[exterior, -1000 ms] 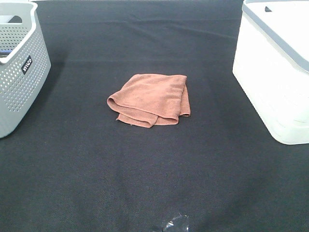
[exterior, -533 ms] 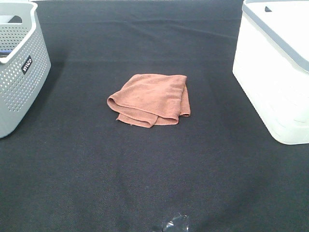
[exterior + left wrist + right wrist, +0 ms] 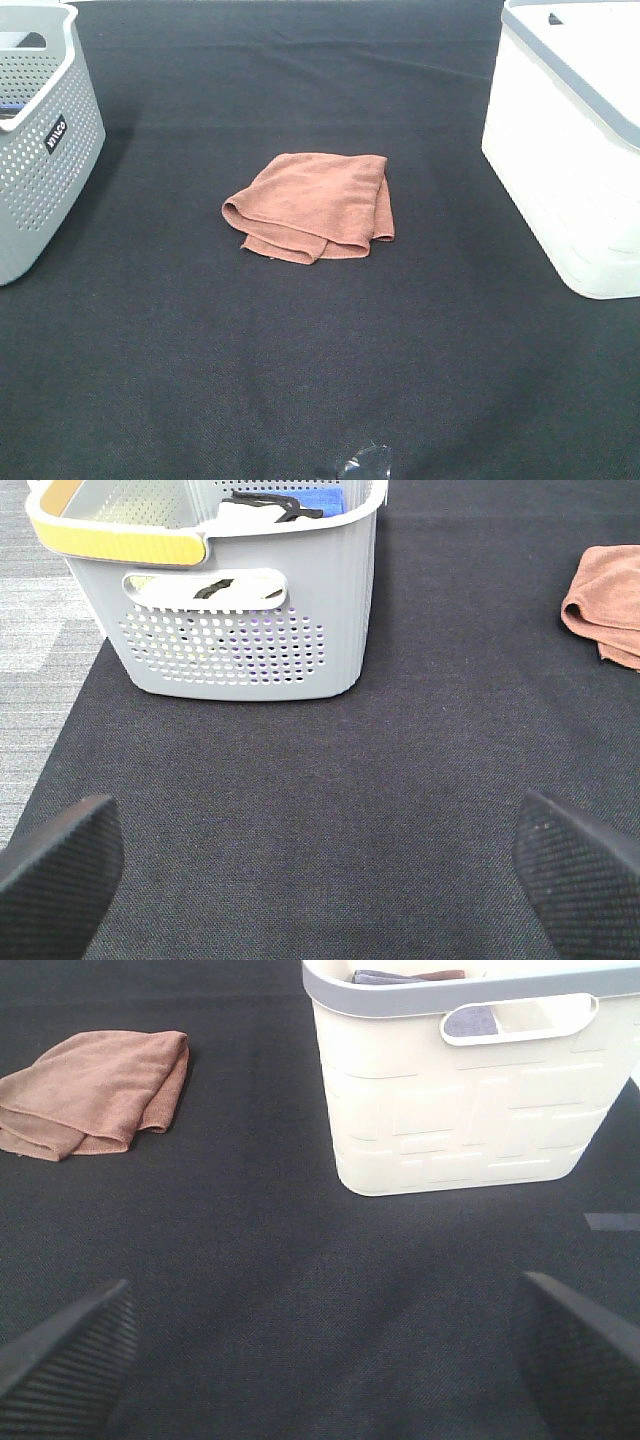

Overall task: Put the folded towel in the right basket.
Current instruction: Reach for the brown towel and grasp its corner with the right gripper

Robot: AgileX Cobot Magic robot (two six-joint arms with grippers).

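Observation:
A folded rust-brown towel (image 3: 312, 206) lies on the black table cloth near the middle. It also shows in the left wrist view (image 3: 606, 604) and the right wrist view (image 3: 92, 1090). The white right basket (image 3: 578, 140) stands at the right edge; the right wrist view (image 3: 455, 1095) shows cloths inside it. My left gripper (image 3: 320, 865) is open and empty, low over the cloth, well short of the towel. My right gripper (image 3: 320, 1345) is open and empty, in front of the white basket. Neither gripper shows in the exterior high view.
A grey perforated basket (image 3: 40, 140) stands at the left edge; the left wrist view (image 3: 230, 590) shows a yellow-wrapped handle and items inside. A small shiny scrap (image 3: 360, 465) lies at the front edge. Grey floor (image 3: 40, 660) shows past the cloth's left edge.

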